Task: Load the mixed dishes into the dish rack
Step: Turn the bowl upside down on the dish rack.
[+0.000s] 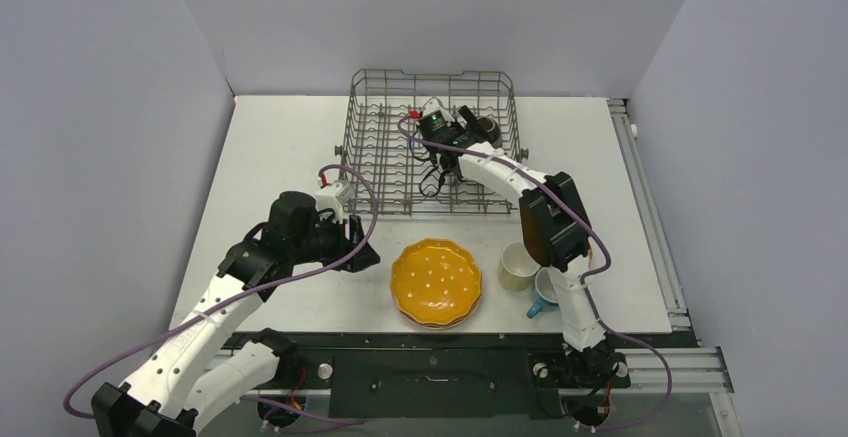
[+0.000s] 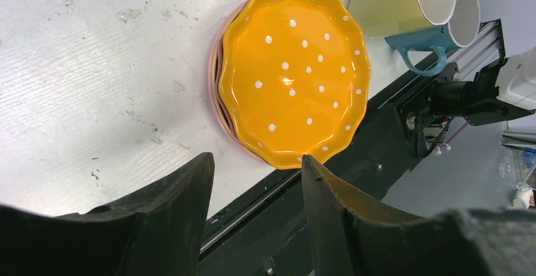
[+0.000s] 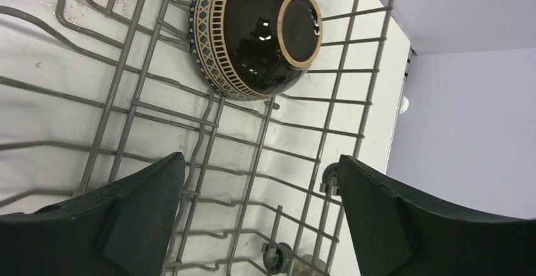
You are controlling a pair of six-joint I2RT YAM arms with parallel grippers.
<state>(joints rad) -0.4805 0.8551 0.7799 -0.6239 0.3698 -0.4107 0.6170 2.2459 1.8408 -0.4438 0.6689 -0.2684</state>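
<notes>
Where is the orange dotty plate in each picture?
Top external: the orange plate is low in the middle of the picture.
Left wrist: the orange plate fills the upper middle.
Right wrist: not in it.
Shared landmark: the pale-yellow mug lies right beside the plate, and it is at the top right in the left wrist view.

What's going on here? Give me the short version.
Two arms are loading dishes into the dish rack. The right gripper hangs open and empty over the rack, facing the dark brown bowl lying there with its base showing. The left gripper, open and empty, hovers by the orange plate stack on the table; the pale-yellow mug and blue mug wait nearby.
</notes>
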